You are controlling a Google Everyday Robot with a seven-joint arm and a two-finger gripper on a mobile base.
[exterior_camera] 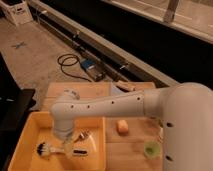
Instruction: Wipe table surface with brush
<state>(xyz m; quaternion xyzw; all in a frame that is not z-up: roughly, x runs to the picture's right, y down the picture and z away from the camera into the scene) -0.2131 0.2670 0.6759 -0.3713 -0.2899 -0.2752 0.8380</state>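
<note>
1. The white arm reaches in from the right, bends at a rounded joint over the left of the bench, and drops straight down toward a yellow tub point(33, 121).
2. The claw point(66, 144) hangs well above that tub's floor, right over the middle of the brush point(59, 149).
3. Its fingers stand wide apart and have nothing clamped between them. Whether they touch the brush handle, I cannot tell from here.
4. The brush lies flat on the tub floor. Its dark bristled head points to the left, the slim white handle runs to the right, and the black tip ends near the tub's right side.
5. A silver fork point(83, 134) lies in the tub too, just behind and to the right of the claw.
6. The bench top point(129, 156), made of pale wooden planks, carries the tub on its left part.
7. A small orange block point(121, 126) sits on the planks right of the tub.
8. A green cup point(151, 148) stands further right, close to the arm's thick base.
9. On the floor behind the bench, a black cable point(66, 62) coils beside a blue box point(90, 67).
</note>
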